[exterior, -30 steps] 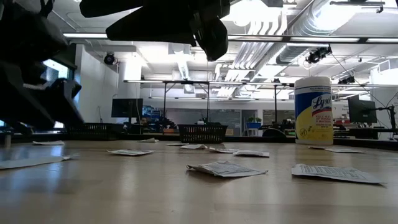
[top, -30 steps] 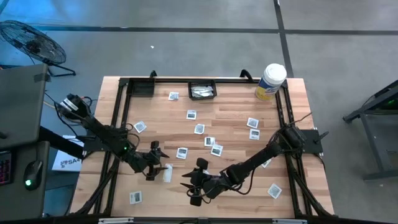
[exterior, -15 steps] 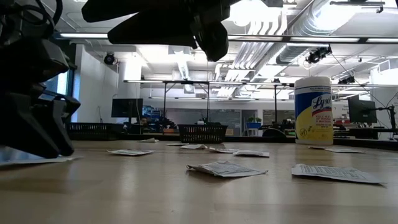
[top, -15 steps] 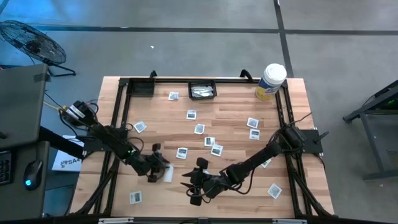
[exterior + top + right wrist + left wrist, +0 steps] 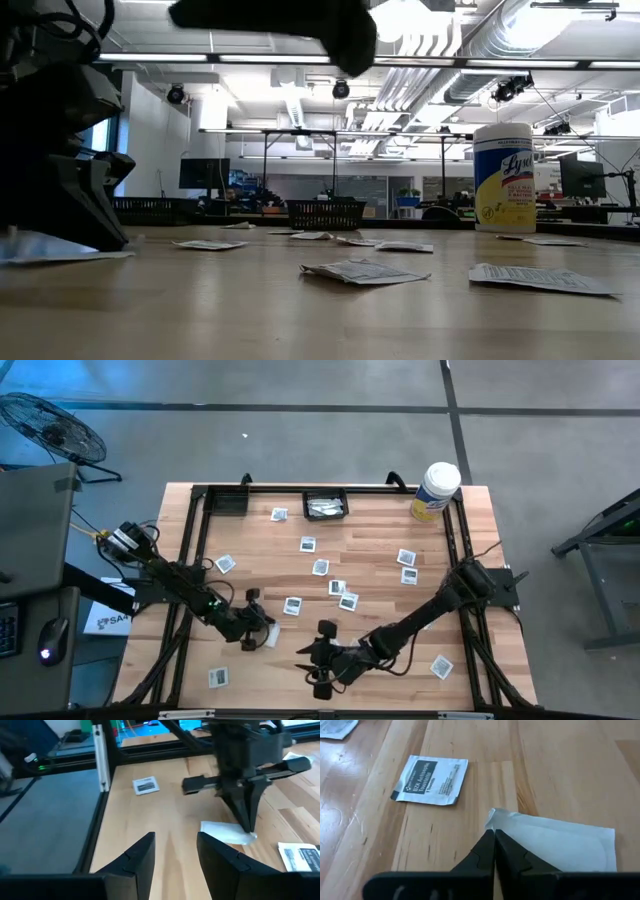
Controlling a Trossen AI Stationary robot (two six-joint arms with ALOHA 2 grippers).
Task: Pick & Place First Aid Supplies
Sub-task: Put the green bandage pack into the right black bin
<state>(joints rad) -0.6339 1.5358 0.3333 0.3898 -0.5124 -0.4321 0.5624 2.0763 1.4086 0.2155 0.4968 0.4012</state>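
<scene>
Basket (image 5: 326, 506) w/ packets (image 5: 325, 509), left claw (image 5: 494, 836) pinching strip (image 5: 560, 845)

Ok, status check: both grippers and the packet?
Left gripper shut, tips on the plain white packet. Right gripper open, hovering nearby, empty. Nothing in the way.

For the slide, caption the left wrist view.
Left end effector, fingers shut, pinching the edge of a plain white packet on the wooden table; a printed towelette packet lies beyond.

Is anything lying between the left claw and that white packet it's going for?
Nothing visible does. The left claw is shut, with its tips already down at the edge of the white packet. The printed towelette packet lies apart, off to one side.
</scene>
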